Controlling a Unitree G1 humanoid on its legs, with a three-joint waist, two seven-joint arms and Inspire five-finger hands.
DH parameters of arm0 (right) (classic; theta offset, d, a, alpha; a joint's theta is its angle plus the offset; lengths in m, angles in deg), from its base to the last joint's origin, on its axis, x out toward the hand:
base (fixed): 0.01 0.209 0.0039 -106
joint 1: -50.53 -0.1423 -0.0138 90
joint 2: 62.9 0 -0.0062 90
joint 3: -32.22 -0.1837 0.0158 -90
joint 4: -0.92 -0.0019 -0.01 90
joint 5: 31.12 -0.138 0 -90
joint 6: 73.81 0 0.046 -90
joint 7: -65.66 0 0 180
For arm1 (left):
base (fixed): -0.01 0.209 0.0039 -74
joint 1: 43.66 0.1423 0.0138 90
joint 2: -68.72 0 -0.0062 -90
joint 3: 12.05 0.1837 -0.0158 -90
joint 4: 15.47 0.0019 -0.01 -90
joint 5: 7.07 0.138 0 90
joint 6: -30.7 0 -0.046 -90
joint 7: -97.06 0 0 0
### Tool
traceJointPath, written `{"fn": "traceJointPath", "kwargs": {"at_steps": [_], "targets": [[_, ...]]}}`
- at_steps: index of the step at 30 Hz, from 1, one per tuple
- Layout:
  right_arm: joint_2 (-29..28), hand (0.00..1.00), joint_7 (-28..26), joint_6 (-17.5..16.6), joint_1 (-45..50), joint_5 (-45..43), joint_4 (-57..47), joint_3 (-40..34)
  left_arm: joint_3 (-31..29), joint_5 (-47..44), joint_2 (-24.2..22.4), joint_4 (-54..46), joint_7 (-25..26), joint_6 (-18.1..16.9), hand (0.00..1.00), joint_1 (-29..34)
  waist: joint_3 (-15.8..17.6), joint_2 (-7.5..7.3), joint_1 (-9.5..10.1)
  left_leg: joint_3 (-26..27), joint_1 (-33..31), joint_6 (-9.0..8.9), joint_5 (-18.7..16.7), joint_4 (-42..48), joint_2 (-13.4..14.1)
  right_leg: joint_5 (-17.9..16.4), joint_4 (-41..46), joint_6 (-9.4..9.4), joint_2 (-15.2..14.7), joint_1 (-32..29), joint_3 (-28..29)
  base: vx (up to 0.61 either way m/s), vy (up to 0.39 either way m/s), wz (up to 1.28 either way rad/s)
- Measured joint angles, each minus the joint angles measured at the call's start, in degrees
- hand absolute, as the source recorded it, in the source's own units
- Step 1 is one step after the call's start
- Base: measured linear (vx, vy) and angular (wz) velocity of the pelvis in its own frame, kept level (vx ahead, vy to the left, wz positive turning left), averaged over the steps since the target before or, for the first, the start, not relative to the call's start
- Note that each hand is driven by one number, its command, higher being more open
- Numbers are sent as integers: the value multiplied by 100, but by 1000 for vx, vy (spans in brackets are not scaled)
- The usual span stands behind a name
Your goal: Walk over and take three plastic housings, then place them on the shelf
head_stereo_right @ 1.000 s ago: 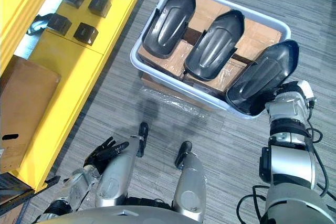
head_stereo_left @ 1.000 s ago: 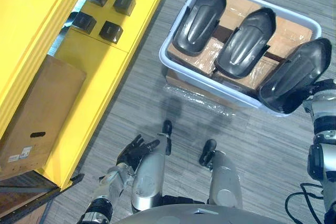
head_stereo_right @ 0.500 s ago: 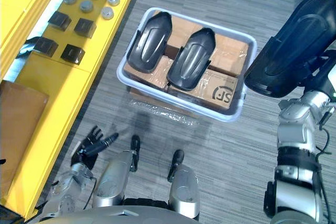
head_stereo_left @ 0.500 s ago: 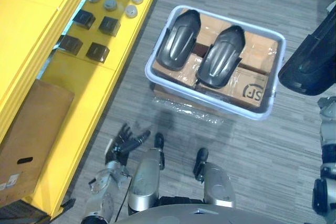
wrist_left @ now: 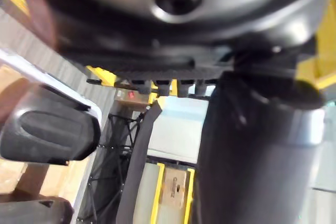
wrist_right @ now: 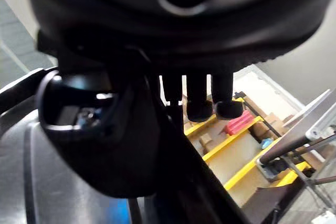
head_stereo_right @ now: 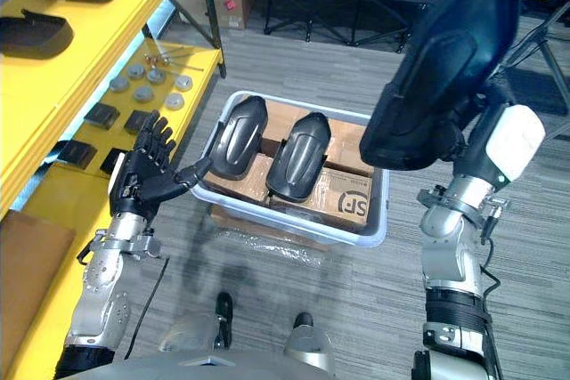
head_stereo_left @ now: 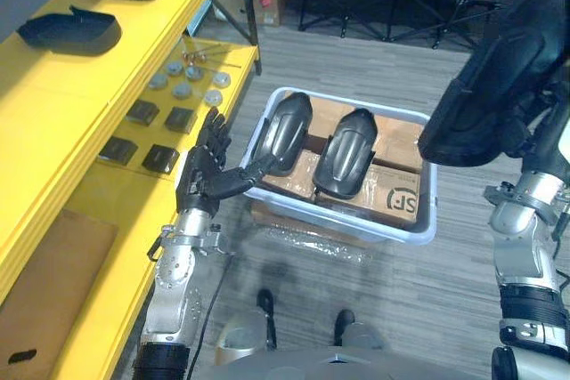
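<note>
Here the held housing [head_stereo_right: 445, 60] hangs high on the robot's right. Its long axis stands nearly upright, leaning a little away from the body. The right hand [wrist_right: 157, 35] has it by the lower rim. In the right wrist view the fingers [wrist_right: 199, 98] curl over the edge with the thumb closed against the shell, so the grip looks firm.

Below and to the left sits the pale tub [head_stereo_right: 372, 230]. In it, 2 more housings lie side by side on cardboard boxes [head_stereo_right: 349, 204]: the left-side housing [head_stereo_right: 236, 135] and the middle housing [head_stereo_right: 298, 153]. Their long axes run away from the robot, nearly parallel.

The left hand [head_stereo_right: 142, 180] hovers at the tub's left wall. Its fingers are straight and spread and it holds nothing. The thumb reaches toward the left-side housing, though I cannot tell whether it touches the rim.

Further left stands the yellow shelf [head_stereo_right: 116, 24]. On its top level are 3 dark shells [head_stereo_right: 36, 33] that look like the same kind of part. A lower level holds grey discs [head_stereo_right: 147, 82] and black blocks [head_stereo_right: 102, 115].

The coming move turns on one relation. The shelf is on the robot's left, while the held housing is on the far right with the tub between them. My judgement is that the body must turn left, or the right arm must carry across. The left hand is nearer to both the shelf and the tub's housings.
</note>
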Motion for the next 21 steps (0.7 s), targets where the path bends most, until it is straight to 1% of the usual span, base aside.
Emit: {"fn": "traceJointPath", "kwargs": {"at_steps": [3,5,7,9,11,13,15,16,20,21], "targets": [[-144,0,-4,-187,-13,-212,-12,238,226,210,45,1,4,-8,100,-51,-205,-14,-13,52,84,2,1,-111,-8,38,0,-4,-6,-10,102,-44,27,-14],[-300,0,-5,-233,-59,-220,-14,374,337,224,64,16,-3,-8,100,-83,-264,-22,-10,116,146,5,3,-148,-15,47,0,-15,-18,-3,167,-60,20,-16],[-306,0,-77,-260,-100,-225,-14,561,421,225,63,46,-23,-8,100,-166,-307,-12,-17,142,190,25,21,-242,-56,49,-1,-18,-53,-8,193,-92,24,-11],[-364,0,-221,-269,-168,-296,-15,779,468,224,64,107,-105,-16,100,-255,-363,-7,-24,190,270,-2,84,-423,-107,63,-6,-42,-62,-30,280,-106,23,-10],[-467,0,-261,-275,-220,-374,-15,895,511,221,68,130,-176,-26,100,-282,-391,-6,-46,201,331,40,152,-557,-144,59,-11,-49,-83,-33,285,-92,13,-3],[-493,0,-286,-280,-239,-448,-15,1008,627,201,104,130,-285,-56,100,-308,-421,-2,-36,215,356,30,259,-687,-169,57,-15,-58,-98,-74,289,-68,10,-1],[-497,0,-340,-282,-294,-447,-15,1128,713,185,140,130,-481,-92,100,-401,-430,-5,-30,221,367,18,400,-818,-178,88,-15,-90,-94,-140,290,-42,4,-1],[-513,0,-360,-282,-349,-451,-14,1287,848,165,175,128,-644,-92,100,-506,-430,-4,-26,223,420,38,488,-927,-180,124,-15,-105,-87,-147,290,-31,0,-1],[-752,0,-367,-314,-464,-544,-13,1522,1106,131,185,128,-905,-48,100,-677,-497,-23,-30,239,488,50,548,-1026,-182,138,-19,-109,-81,-125,303,-12,2,-2],[-803,0,-369,-346,-472,-588,-13,1610,1187,92,180,117,-995,-9,100,-726,-540,-30,-25,241,506,84,589,-1066,-188,143,-23,-108,-82,-125,306,0,0,0]]}}
